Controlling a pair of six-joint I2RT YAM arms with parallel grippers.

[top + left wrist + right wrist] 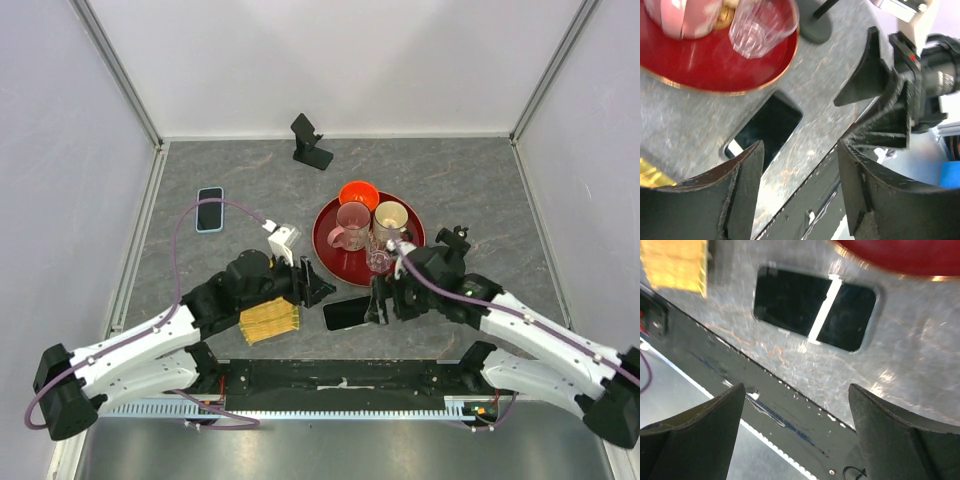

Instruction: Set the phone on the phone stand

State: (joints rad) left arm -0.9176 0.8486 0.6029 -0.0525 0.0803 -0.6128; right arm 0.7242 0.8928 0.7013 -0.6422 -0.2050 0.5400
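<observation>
— The overhead view is bright and even. The walls look washed out, and the shadows under the arms are soft and short.
— The wrist views are rougher. A white glare stripe crosses the phone, and the table glints in specks.
— The red tray and glass are smeared. The fingers of the left gripper loom large and soft-edged.

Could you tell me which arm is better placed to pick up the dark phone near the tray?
Probably the right. The right gripper, open, sits at the dark phone's end, and the phone lies centred ahead of its fingers. The left gripper, also open, is offset beside a corner.
</observation>
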